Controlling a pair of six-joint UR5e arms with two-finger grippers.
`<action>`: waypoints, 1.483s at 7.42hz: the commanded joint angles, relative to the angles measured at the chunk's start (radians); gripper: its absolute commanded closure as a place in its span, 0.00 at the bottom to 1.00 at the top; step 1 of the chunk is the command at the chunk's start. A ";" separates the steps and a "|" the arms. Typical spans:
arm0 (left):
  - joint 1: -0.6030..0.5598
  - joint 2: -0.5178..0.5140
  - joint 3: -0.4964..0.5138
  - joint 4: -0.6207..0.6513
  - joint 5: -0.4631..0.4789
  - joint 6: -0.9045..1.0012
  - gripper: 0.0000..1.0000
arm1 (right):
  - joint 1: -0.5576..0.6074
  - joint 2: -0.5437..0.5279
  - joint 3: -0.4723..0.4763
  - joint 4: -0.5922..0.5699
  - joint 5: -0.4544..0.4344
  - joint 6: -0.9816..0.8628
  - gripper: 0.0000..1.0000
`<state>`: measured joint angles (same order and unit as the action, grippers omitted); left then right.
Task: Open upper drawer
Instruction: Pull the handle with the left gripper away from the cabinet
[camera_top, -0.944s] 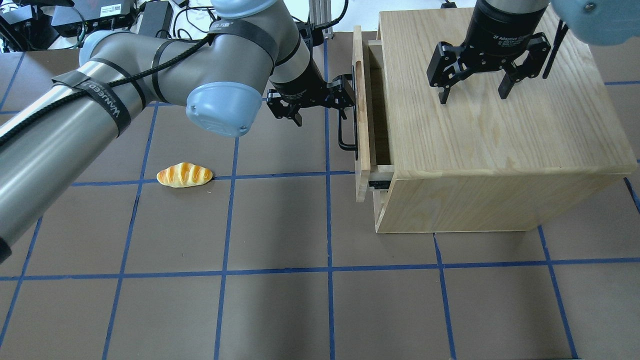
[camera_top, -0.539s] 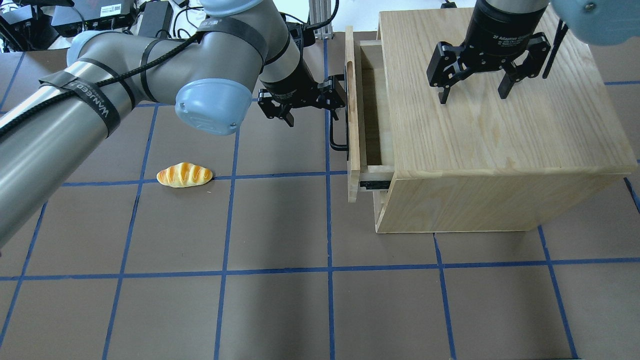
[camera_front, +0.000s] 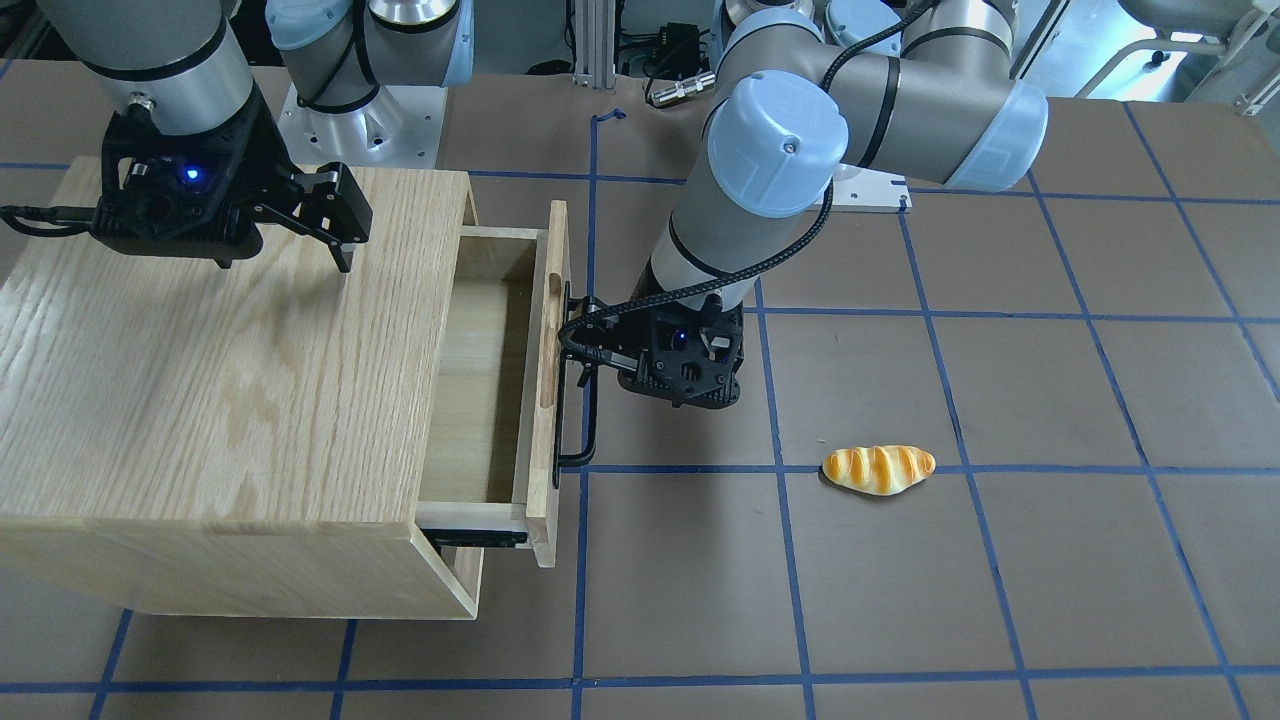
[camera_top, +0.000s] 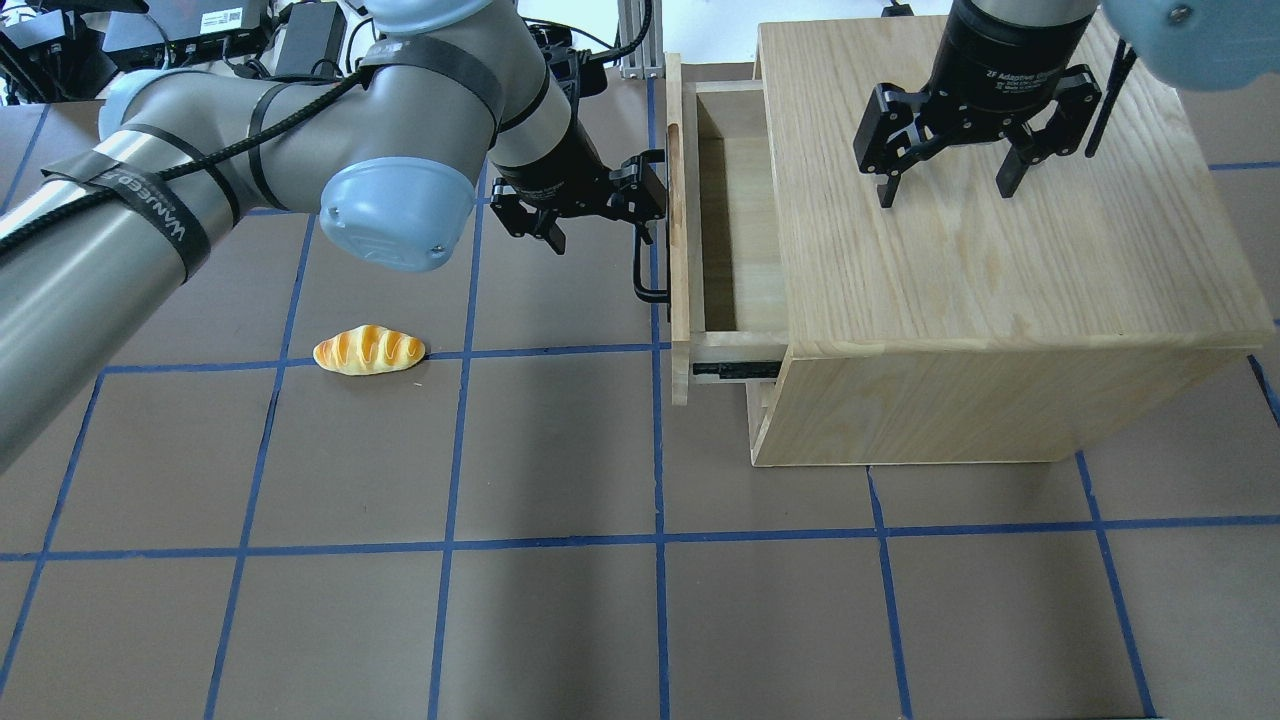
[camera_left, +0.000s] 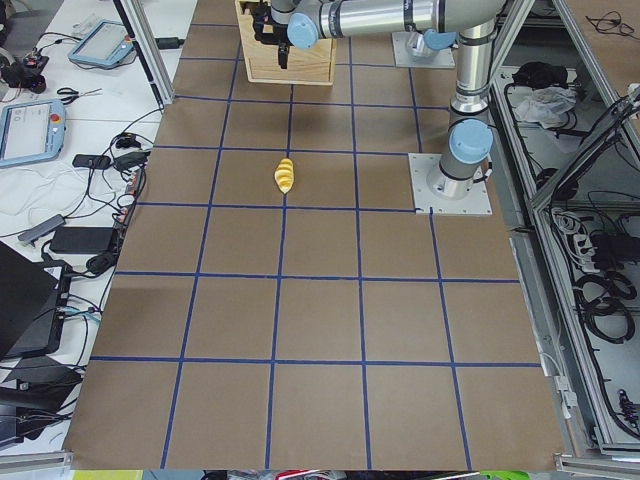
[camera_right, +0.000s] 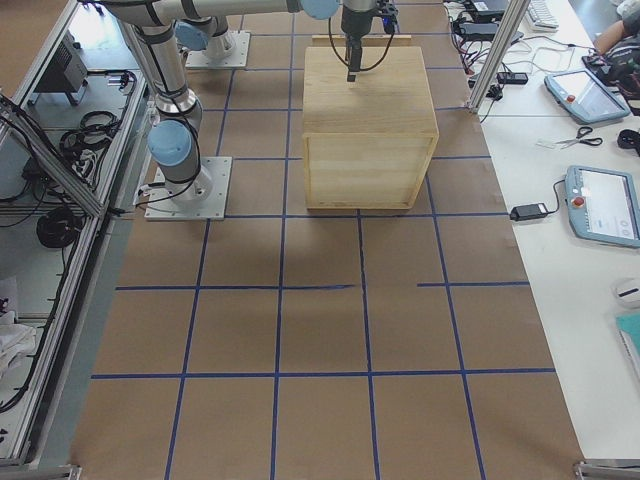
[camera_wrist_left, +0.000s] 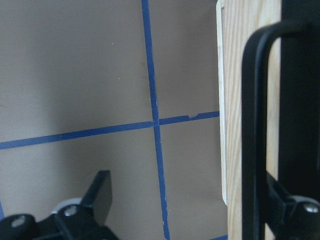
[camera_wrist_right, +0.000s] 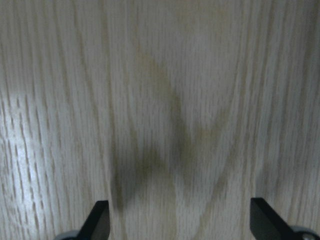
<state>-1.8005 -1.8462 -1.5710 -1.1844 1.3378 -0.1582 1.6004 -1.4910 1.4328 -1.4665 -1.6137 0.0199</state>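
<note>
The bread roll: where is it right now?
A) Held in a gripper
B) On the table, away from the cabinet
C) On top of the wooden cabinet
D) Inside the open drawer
B: the bread roll lies on the brown table, well apart from the cabinet and its upper drawer, with nothing holding it.
</note>
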 joint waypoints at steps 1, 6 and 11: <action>0.018 0.012 -0.003 -0.017 0.000 0.031 0.00 | 0.001 0.000 0.000 0.000 0.000 0.000 0.00; 0.058 0.031 -0.011 -0.044 0.000 0.075 0.00 | 0.001 0.000 0.000 0.000 0.000 0.000 0.00; 0.079 0.045 -0.011 -0.070 0.001 0.100 0.00 | 0.001 0.000 0.000 0.000 0.000 0.000 0.00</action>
<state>-1.7265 -1.8066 -1.5817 -1.2483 1.3391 -0.0659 1.6012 -1.4910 1.4328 -1.4665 -1.6137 0.0199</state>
